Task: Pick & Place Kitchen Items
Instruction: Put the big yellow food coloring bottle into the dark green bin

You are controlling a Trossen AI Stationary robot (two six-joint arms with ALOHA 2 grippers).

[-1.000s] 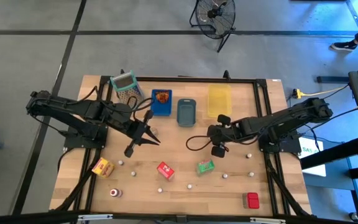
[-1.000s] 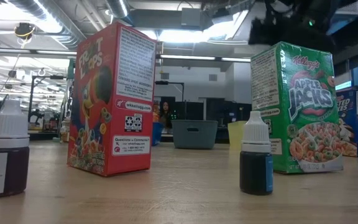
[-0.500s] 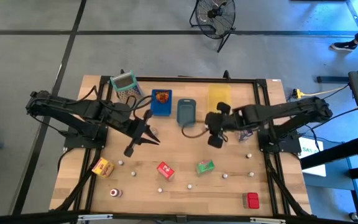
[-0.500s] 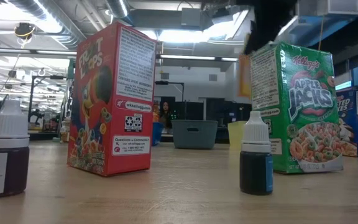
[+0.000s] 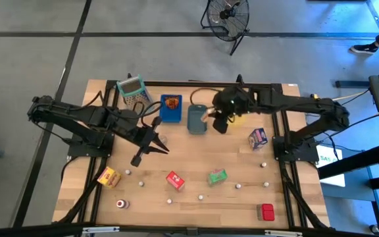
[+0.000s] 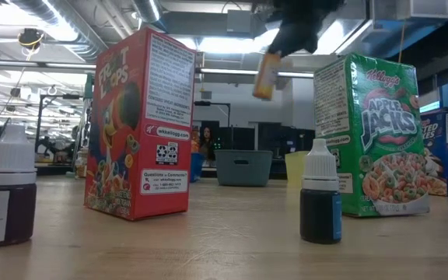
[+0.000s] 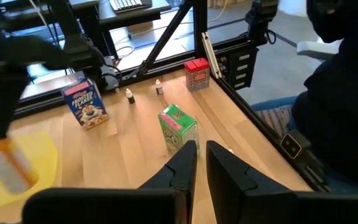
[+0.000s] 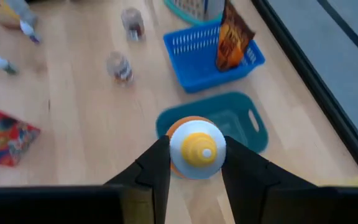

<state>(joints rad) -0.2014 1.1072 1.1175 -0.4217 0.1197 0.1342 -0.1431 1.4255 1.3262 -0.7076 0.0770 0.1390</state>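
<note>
- Your right gripper (image 8: 194,163) is clamped on an orange bottle (image 8: 196,148) with a yellow cap, carried in the air just above the grey tray (image 5: 197,118); in the right wrist view the tray sits directly below the bottle.
- The low view shows that bottle (image 6: 267,75) hanging high over the table, well clear of the boxes.
- Your left gripper (image 5: 141,151) waits over the left-middle of the table (image 5: 189,158), its fingers (image 7: 182,168) pressed nearly together and holding nothing.
- Done so far, by my reading: one brown packet (image 5: 171,102) rests in the blue tray (image 5: 171,109). The grey tray looks bare apart from the bottle over it, and I can see nothing in the yellow tray (image 5: 231,105).
- The step in hand looks like lowering the bottle into the grey tray and letting go.
- Left loose on the table, counted from above: one yellow-orange box (image 5: 108,176), one red box (image 5: 175,180) in the middle, one green box (image 5: 217,176), one purple-and-white box (image 5: 258,137), one second red box (image 5: 267,211) near the front right corner.
- About nine small bottles and jars are scattered among the boxes; some are too small to count surely.
- So most of the sorting is still ahead of you.
</note>
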